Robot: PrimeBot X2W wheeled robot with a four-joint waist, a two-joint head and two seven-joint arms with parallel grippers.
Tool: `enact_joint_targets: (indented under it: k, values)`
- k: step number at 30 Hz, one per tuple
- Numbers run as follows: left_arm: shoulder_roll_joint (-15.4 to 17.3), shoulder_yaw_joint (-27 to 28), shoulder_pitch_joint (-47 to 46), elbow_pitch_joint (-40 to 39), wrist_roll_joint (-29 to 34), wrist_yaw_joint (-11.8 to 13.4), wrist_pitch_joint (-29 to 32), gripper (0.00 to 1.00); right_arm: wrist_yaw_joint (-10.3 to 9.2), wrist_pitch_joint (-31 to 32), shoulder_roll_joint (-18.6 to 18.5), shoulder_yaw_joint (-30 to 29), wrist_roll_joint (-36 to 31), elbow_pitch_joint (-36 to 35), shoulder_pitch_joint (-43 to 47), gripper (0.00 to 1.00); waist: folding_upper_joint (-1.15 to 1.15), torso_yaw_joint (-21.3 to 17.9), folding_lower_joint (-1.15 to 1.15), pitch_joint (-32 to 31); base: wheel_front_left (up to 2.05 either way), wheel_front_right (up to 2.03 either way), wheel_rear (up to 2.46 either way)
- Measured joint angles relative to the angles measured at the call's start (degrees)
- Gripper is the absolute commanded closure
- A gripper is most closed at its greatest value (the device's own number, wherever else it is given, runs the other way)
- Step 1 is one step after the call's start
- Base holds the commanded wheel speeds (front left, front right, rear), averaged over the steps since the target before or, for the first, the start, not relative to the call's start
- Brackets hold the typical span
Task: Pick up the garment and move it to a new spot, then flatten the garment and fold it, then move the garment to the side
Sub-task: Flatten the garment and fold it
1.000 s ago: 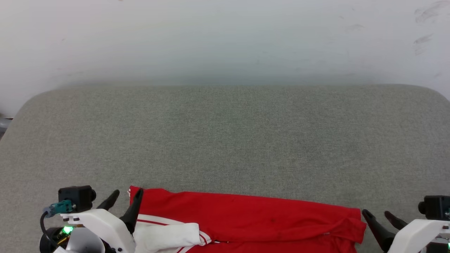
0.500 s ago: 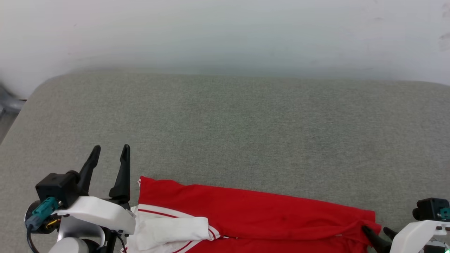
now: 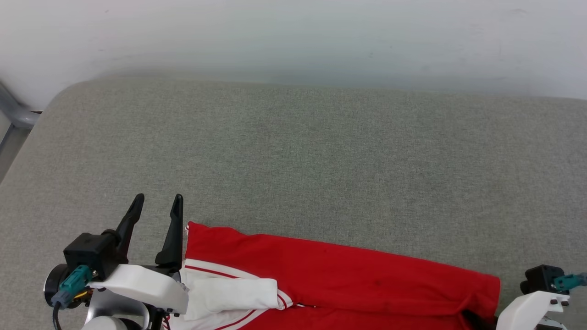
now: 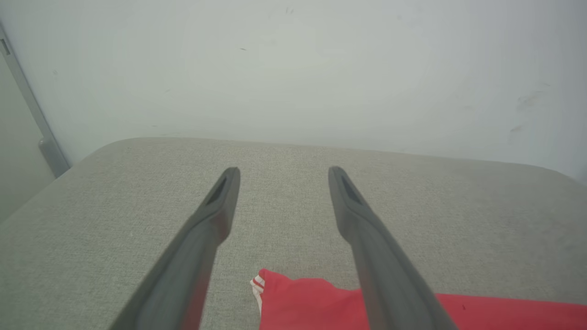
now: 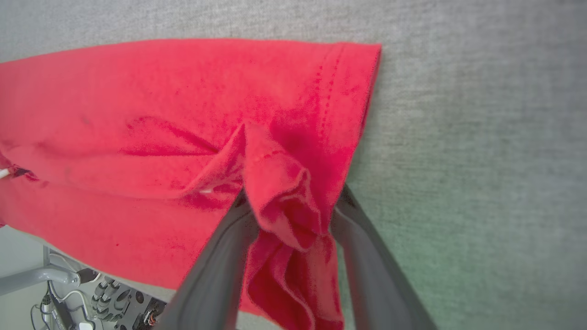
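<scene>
The garment [image 3: 344, 275] lies folded along the near edge of the grey cushion, red with a white sleeve [image 3: 234, 293] and striped trim on its left end. My left gripper [image 3: 157, 204] stands open just left of the garment's far-left corner, nothing between its fingers. In the left wrist view the left gripper [image 4: 282, 176] hovers over bare cushion, with the red corner [image 4: 298, 302] below. My right gripper [image 5: 291, 201] is closing on a bunched fold of the garment [image 5: 137, 114] near its hemmed right end. In the head view the right wrist [image 3: 527, 311] sits at that end.
The grey upholstered surface [image 3: 321, 160] stretches wide beyond the garment to a pale wall [image 3: 293, 36]. A metal frame bar [image 3: 13, 114] stands off its left corner. Past the near edge, the right wrist view catches a metal leg and cables [image 5: 69, 293] on the floor.
The head camera has shifted. My left gripper lifted off the garment's left corner and now points forward, open. My right gripper moved in onto the garment's right end and is closing on a fold.
</scene>
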Motion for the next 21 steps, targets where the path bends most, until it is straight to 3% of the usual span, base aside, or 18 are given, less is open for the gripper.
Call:
enact_joint_targets:
  k: [12, 21]
  values:
    - [-0.07, -1.56, 0.19, 1.07, 1.92, 0.79, -0.82, 0.0, 0.02, -0.77, -0.52, 0.65, 0.12, -0.65, -0.91, 1.0, 0.0, -0.98, 0.0, -2.53, 0.0, 0.0, 0.0]
    - [-0.11, -1.71, 2.09, 2.21, 2.31, 1.82, -1.51, 0.0, 0.03, 0.67, -2.96, -4.89, -0.63, -0.63, -0.93, 1.0, 0.0, -2.74, 0.0, -5.19, 0.0, 0.0, 0.0]
